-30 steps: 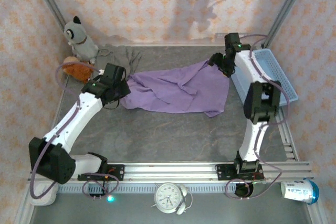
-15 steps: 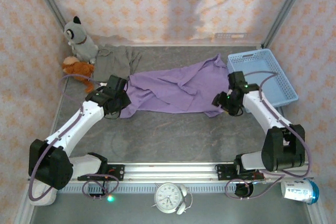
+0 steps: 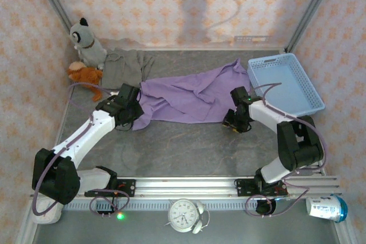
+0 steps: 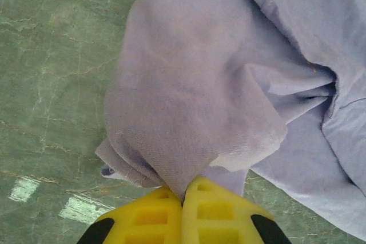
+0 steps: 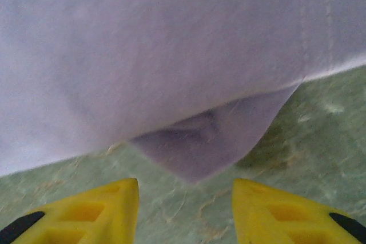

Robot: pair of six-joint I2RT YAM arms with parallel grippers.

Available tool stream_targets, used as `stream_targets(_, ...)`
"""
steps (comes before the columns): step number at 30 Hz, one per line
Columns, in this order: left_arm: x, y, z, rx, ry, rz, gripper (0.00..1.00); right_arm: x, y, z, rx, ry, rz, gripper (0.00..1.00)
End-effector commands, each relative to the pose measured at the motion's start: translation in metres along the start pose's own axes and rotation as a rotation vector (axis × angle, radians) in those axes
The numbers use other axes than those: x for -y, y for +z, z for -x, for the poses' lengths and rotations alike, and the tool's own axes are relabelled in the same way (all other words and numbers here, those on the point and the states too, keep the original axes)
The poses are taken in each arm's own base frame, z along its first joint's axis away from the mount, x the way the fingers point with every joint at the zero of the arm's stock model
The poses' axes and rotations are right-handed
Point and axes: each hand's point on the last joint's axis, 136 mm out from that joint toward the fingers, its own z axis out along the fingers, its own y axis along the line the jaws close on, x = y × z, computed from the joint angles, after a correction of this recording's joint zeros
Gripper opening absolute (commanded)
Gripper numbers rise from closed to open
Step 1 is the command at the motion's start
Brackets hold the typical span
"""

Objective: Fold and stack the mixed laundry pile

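Pink patterned walls surround a grey-green marbled bench point(image 3: 171, 147), seen from above. Across the middle of the frame lies the lavender garment point(image 3: 189, 98), spread wide but rumpled, reaching from left of centre toward the upper right. The smaller taupe garment point(image 3: 123, 68) lies in the upper left, just beside the lavender one's left end. Two plush toys point(image 3: 86, 44) sit next to it by the wall. A light blue basket point(image 3: 286, 84) sits at the upper right, close to the lavender cloth.

The left pincer point(image 4: 184, 198) is closed tight on a bunched fold at the lavender garment's lower left end. Its wrist view shows yellow fingers pressed together with cloth pinched between them. That hold likely anchors one end so the cloth can be pulled flat.

The right pincer point(image 5: 184, 190) is about half open and holds nothing. Its wrist view shows a pointed lavender corner point(image 5: 200, 152) lying on the bench just ahead of the gap. It seems placed to take that lower right corner. With both near corners held, the arms could stretch or fold the garment. Neither garment is folded yet.
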Motion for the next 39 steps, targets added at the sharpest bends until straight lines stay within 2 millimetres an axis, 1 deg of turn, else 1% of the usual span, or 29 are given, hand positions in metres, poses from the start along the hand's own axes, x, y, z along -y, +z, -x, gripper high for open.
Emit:
stream_targets(1, -0.007, -0.001, 0.003, 0.039, -0.014, 0.023, 0.00, 0.010, 0.008, 0.015, 0.072, 0.020, -0.063, 0.38)
stream_targets(3, -0.008, -0.001, 0.003, 0.039, -0.013, 0.027, 0.00, 0.009, 0.012, 0.017, 0.067, 0.018, -0.066, 0.27)
stream_targets(4, -0.008, -0.001, 0.003, 0.040, -0.012, 0.027, 0.00, 0.008, 0.013, 0.017, 0.060, 0.018, -0.067, 0.20)
stream_targets(5, -0.008, -0.001, 0.003, 0.042, -0.012, 0.030, 0.00, 0.006, 0.013, 0.017, 0.056, 0.017, -0.063, 0.12)
stream_targets(7, -0.008, -0.001, 0.005, 0.047, -0.011, 0.032, 0.00, 0.004, 0.008, 0.019, 0.066, 0.007, -0.060, 0.00)
stream_targets(9, -0.007, -0.004, 0.008, 0.056, -0.005, 0.035, 0.00, 0.002, -0.005, 0.023, 0.090, -0.010, -0.058, 0.00)
stream_targets(10, -0.005, -0.006, 0.011, 0.062, 0.001, 0.030, 0.00, 0.000, -0.014, 0.026, 0.109, -0.022, -0.055, 0.00)
stream_targets(12, 0.006, -0.017, 0.022, 0.081, 0.026, 0.003, 0.00, -0.005, -0.039, 0.034, 0.148, -0.048, -0.044, 0.00)
stream_targets(15, 0.030, -0.048, 0.053, 0.135, 0.084, -0.045, 0.00, -0.017, -0.094, 0.055, 0.245, -0.067, 0.009, 0.00)
stream_targets(17, 0.046, -0.073, 0.083, 0.185, 0.110, -0.071, 0.00, -0.024, -0.141, 0.075, 0.327, -0.067, 0.055, 0.00)
stream_targets(20, 0.061, -0.107, 0.128, 0.240, 0.096, -0.114, 0.00, -0.031, -0.212, 0.105, 0.461, -0.071, 0.106, 0.00)
stream_targets(22, 0.069, -0.126, 0.149, 0.276, 0.093, -0.135, 0.00, -0.034, -0.251, 0.115, 0.534, -0.087, 0.115, 0.00)
stream_targets(23, 0.071, -0.136, 0.155, 0.292, 0.101, -0.143, 0.00, -0.034, -0.268, 0.117, 0.566, -0.093, 0.115, 0.00)
stream_targets(25, 0.071, -0.148, 0.157, 0.304, 0.108, -0.151, 0.00, -0.030, -0.288, 0.114, 0.599, -0.096, 0.110, 0.00)
stream_targets(26, 0.069, -0.151, 0.154, 0.303, 0.109, -0.157, 0.00, -0.027, -0.294, 0.110, 0.604, -0.089, 0.113, 0.00)
stream_targets(29, 0.066, -0.152, 0.143, 0.309, 0.105, -0.199, 0.00, -0.023, -0.302, 0.097, 0.622, -0.066, 0.152, 0.00)
stream_targets(30, 0.065, -0.150, 0.145, 0.326, 0.102, -0.203, 0.00, -0.024, -0.304, 0.096, 0.635, -0.062, 0.172, 0.00)
stream_targets(31, 0.066, -0.149, 0.150, 0.344, 0.097, -0.206, 0.00, -0.027, -0.307, 0.100, 0.653, -0.060, 0.188, 0.00)
stream_targets(33, 0.077, -0.148, 0.164, 0.344, 0.088, -0.225, 0.00, -0.036, -0.314, 0.117, 0.686, -0.063, 0.208, 0.00)
stream_targets(36, 0.112, -0.147, 0.194, 0.325, 0.089, -0.290, 0.00, -0.068, -0.327, 0.157, 0.715, -0.085, 0.285, 0.00)
stream_targets(37, 0.126, -0.149, 0.205, 0.315, 0.091, -0.313, 0.00, -0.078, -0.335, 0.172, 0.734, -0.083, 0.316, 0.00)
stream_targets(39, 0.151, -0.162, 0.224, 0.310, 0.098, -0.362, 0.00, -0.097, -0.363, 0.192, 0.783, -0.082, 0.388, 0.00)
